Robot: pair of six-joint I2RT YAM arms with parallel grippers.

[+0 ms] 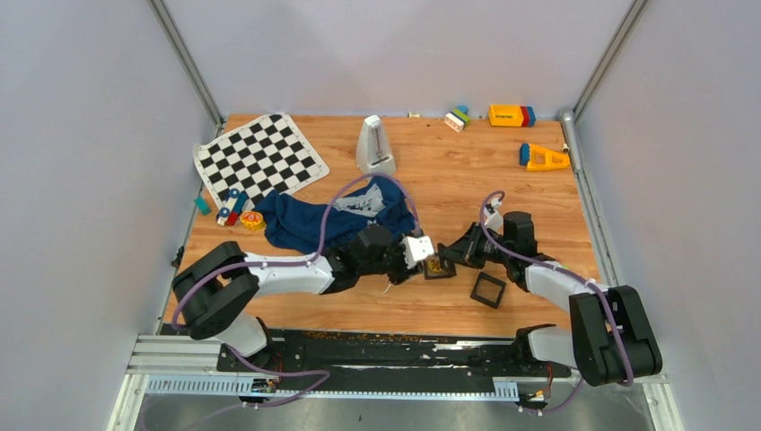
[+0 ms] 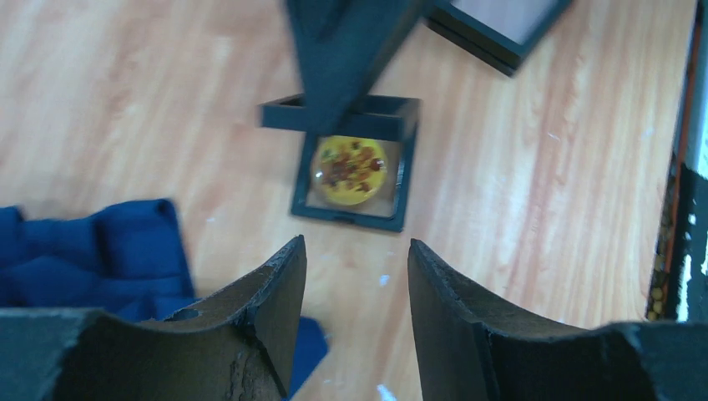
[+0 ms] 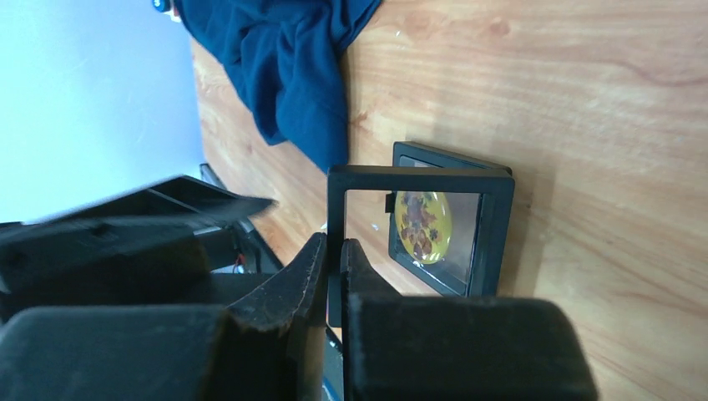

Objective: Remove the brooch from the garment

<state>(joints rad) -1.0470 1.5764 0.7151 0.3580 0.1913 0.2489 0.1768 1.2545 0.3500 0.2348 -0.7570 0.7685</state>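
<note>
There's the tiny round gold-brown brooch, lying in an open black square frame case mid-table toward the near edge, clear of the navy blue soft-cloth T-shirt. Above it the left gripper hangs, jaws apart. The right gripper pinches the case's upright lid. The shirt's pale print is probably too small to read. A second black frame lies nearby.

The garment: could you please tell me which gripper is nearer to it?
Left. The left gripper hovers open beside the edge of the garment; the right gripper, shut on the frame lid, is farther, beyond the boxed brooch.
</note>
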